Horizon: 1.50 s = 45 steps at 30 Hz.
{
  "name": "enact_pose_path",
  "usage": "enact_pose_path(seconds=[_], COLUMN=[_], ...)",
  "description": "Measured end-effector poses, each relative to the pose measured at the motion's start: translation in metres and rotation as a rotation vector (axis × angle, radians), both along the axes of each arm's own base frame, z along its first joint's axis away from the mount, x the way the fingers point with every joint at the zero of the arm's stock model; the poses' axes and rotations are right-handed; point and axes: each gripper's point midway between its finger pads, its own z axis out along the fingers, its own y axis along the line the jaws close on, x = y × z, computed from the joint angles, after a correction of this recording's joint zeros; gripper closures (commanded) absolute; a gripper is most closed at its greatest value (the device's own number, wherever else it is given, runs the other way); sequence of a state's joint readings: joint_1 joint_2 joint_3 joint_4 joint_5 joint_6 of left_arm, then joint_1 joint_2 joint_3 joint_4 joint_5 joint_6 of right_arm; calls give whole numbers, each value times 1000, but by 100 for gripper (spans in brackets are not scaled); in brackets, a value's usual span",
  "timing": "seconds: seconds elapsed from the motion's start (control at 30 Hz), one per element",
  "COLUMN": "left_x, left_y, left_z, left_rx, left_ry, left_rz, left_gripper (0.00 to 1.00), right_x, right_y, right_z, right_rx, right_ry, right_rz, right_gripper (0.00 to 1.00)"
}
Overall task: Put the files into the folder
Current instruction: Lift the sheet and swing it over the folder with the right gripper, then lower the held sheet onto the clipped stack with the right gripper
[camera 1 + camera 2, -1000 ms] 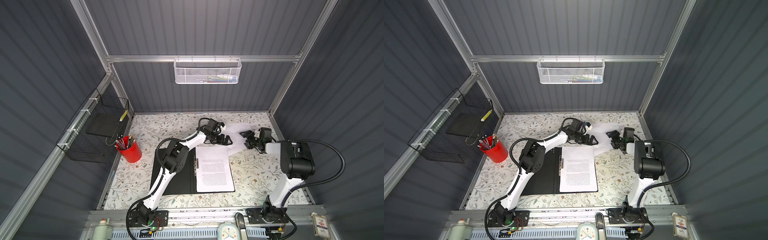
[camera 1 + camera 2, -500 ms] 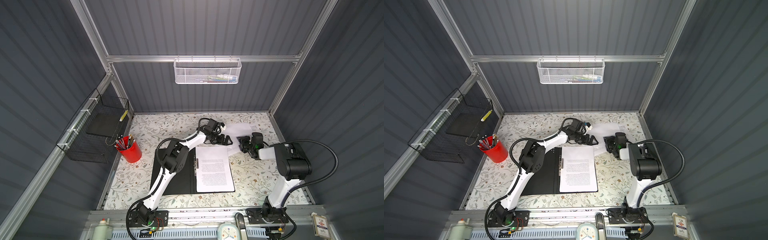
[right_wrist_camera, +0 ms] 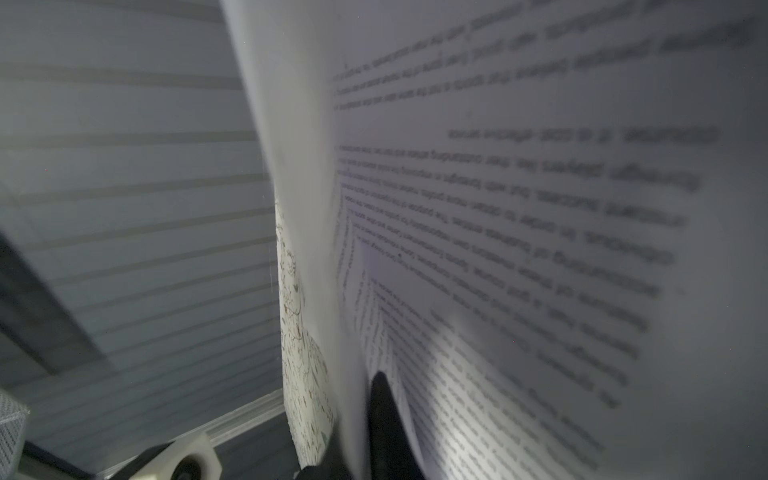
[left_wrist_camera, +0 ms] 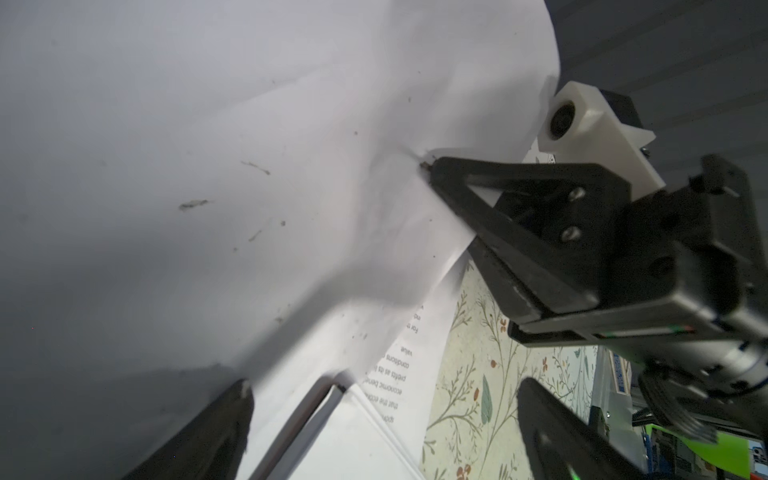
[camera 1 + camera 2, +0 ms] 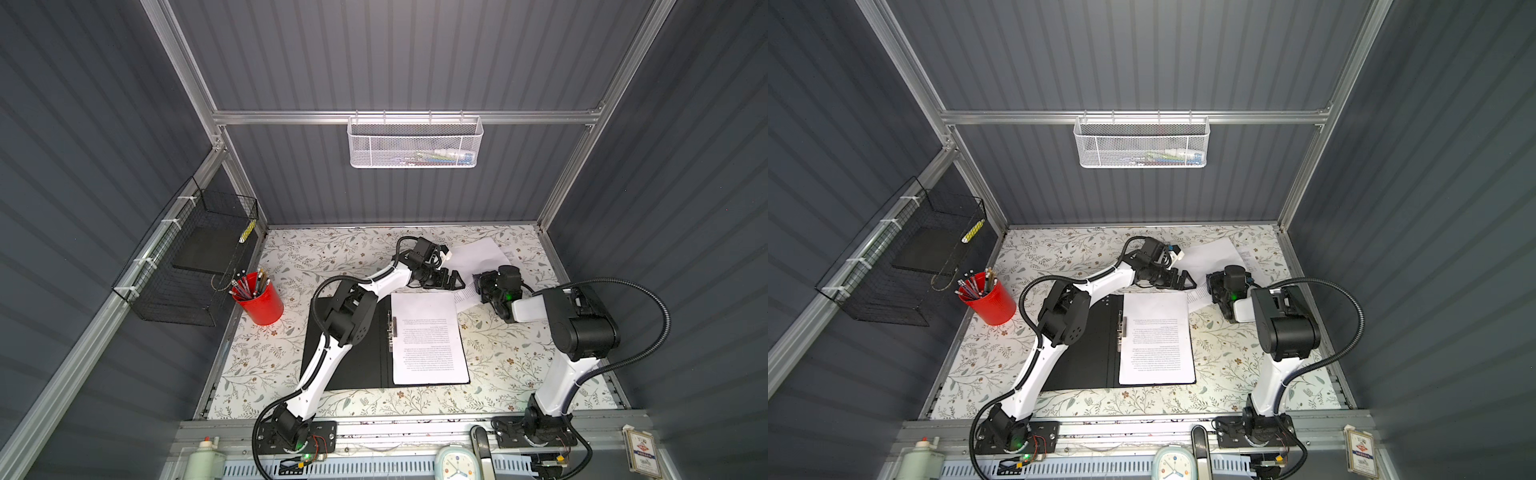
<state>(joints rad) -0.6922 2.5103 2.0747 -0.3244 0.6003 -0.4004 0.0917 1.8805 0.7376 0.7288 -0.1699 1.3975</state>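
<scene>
The right claw (image 4: 430, 168) pinches a lifted white sheet (image 5: 473, 253); the left claw (image 5: 455, 282) is spread wide beside it.

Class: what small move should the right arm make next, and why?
Probably lift the right gripper a little and draw it toward the open folder. Its jaws are shut on the edge of the loose sheet, which arches upward, and the left gripper stands open.

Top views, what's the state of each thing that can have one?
Flat black-lined folder: open, lying flat.
White printed sheet: flat on folder's right half.
Loose white paper sheets: edge lifted, pinched.
Left gripper: open.
Right gripper: shut on the loose sheets.
Red round cup: upright, holding pencils.
</scene>
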Motion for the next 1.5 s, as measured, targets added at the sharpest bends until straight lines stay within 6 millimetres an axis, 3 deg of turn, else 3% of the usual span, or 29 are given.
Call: enact_pose_path(seconds=[0.13, 0.23, 0.33, 0.47, 0.53, 0.67, 0.77, 0.9, 1.07, 1.3, 1.4, 1.5], left_x=[11, 34, 61, 76, 71, 42, 10, -30, -65, -105, -112, -113], left_y=[8, 23, 43, 78, 93, 112, 131, 158, 196, 237, 246, 252], left_z=[3, 12, 34, 91, 129, 203, 235, 240, 231, 220, 215, 205], left_rx=[-19, -35, -65, -89, -106, -126, -134, -97, -10, 71, 92, 121], left_ry=[18, 2, -41, -134, -200, -340, -410, -443, -498, -571, -595, -596], left_rz=[31, 76, 126, 194, 216, 242, 255, 260, 291, 318, 327, 334], left_gripper=[0, 0, 0, 0, 0, 0, 0, 0, 0, 0, 0, 0], right_x=[7, 20, 34, 42, 42, 34, 18, -10, -45, -104, -134, -159], right_y=[0, 0, -2, -4, -3, 3, 12, 24, 47, 118, 152, 170], right_z=[8, 25, 45, 81, 108, 178, 223, 252, 247, 232, 235, 235], right_rx=[-35, -69, -105, -185, -232, -343, -416, -485, -505, -451, -393, -318], right_ry=[-32, -85, -149, -222, -260, -362, -419, -427, -358, -262, -266, -264], right_rz=[21, 44, 71, 129, 165, 252, 338, 468, 634, 947, 1085, 1185], right_gripper=[100, 100, 100, 100, 100, 100, 100, 100, 100, 100, 100, 100])
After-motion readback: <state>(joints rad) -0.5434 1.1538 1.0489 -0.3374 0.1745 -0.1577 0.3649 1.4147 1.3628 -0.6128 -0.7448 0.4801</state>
